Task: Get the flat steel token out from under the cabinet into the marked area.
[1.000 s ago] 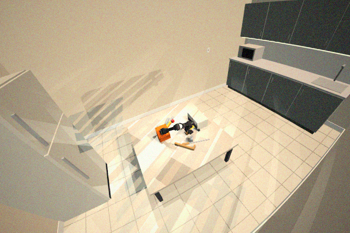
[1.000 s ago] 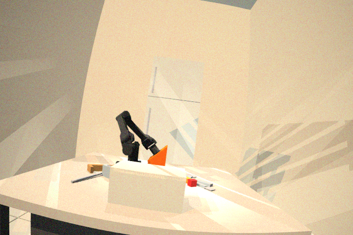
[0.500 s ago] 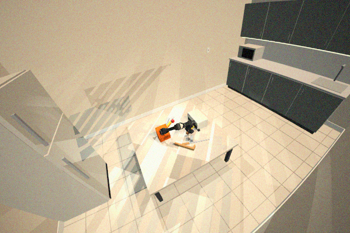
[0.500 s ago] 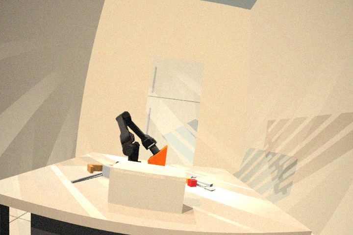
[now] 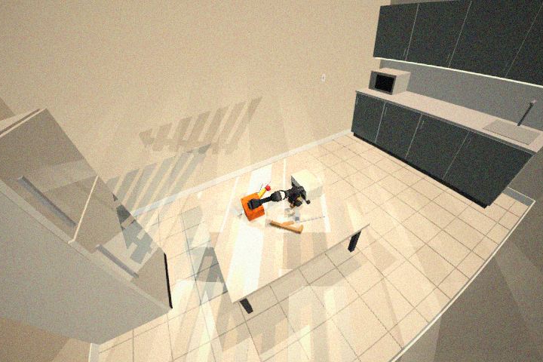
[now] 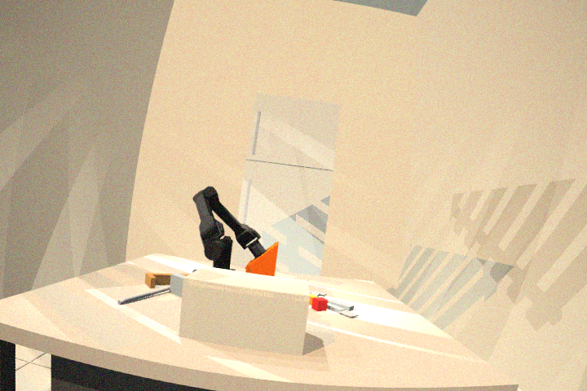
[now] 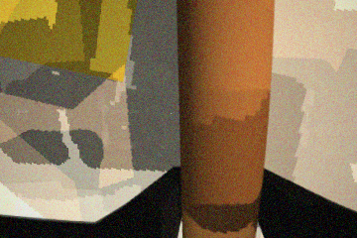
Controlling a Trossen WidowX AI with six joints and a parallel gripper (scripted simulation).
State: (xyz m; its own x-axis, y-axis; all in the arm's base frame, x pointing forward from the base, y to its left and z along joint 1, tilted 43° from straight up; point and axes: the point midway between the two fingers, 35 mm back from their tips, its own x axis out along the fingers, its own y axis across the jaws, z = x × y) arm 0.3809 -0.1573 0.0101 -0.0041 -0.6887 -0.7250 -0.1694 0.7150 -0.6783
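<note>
The black robot arm (image 5: 277,196) (image 6: 206,221) stretched from its orange wedge-shaped base (image 5: 246,213) (image 6: 268,265) toward the pale cabinet (image 5: 307,182) (image 6: 243,315) on the table (image 5: 255,273) (image 6: 377,354); its claw (image 5: 292,205) (image 6: 222,265) (image 7: 215,176) pointed down just beside the cabinet, the 2 fingers partly open and clamped on an orange-brown round handle (image 7: 225,99). The handle ran up the middle of the wrist view, a yellow patch (image 7: 82,37) and a dark grey area (image 7: 154,99) to the left of it in that view; what the handle's far end touched could not be told.

The steel token could not be made out in any of the 3 views, and whether it lay under the cabinet could not be told; the cabinet's plain side faced the exterior camera, hiding the claw's fingertips.

A wooden angled piece (image 5: 286,226) (image 6: 158,279) lay to 1 side of the arm, near a grey block (image 5: 296,216) (image 6: 176,284) and a slim grey rod (image 5: 312,219) (image 6: 142,295); on the arm's other side lay a yellow stick (image 5: 262,192) with a red block-shaped end (image 5: 267,188) (image 6: 319,304), near thin grey bars (image 6: 342,305).
</note>
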